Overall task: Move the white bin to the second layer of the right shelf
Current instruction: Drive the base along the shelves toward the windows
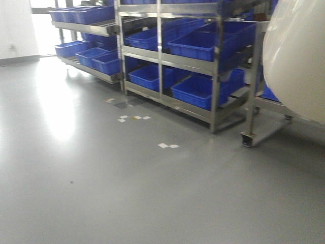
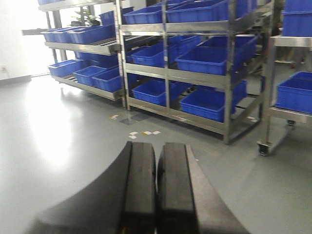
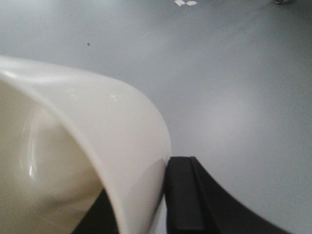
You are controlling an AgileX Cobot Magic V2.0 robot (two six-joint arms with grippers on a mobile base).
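White bin [image 3: 73, 146]: wall pinched by right end effector [image 3: 139, 204], held aloft; left end effector [image 2: 156, 190] closed, empty; placement judged outstanding.

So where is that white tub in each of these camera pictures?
Front view: the white bin fills the upper right edge, cut off by the frame.
Left wrist view: not in it.
Right wrist view: it fills the left side, its rim pinched by the right gripper.
Shared landmark: white floor marks show in all three.
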